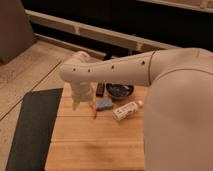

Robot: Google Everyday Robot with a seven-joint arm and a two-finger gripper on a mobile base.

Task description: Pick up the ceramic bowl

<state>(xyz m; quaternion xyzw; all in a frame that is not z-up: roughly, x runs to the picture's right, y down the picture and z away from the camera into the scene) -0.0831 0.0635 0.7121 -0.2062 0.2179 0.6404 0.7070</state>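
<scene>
A pale wooden table (95, 145) runs beneath me, with a dark mat (34, 125) along its left edge. My arm reaches in from the right and bends down, so my gripper (78, 101) hangs over the table's far left part; it is partly open. The ceramic bowl (120, 90) sits at the far edge, right of my gripper and apart from it. Nearer lie a blue pad (104, 103) and a white bottle (125, 110).

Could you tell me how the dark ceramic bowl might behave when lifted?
The round, dark, glossy ceramic bowl looks rigid and probably slippery, given its sheen. Shallow and wide, it seems unlikely to tip. The gripper hangs left of it in view, not touching.
</scene>
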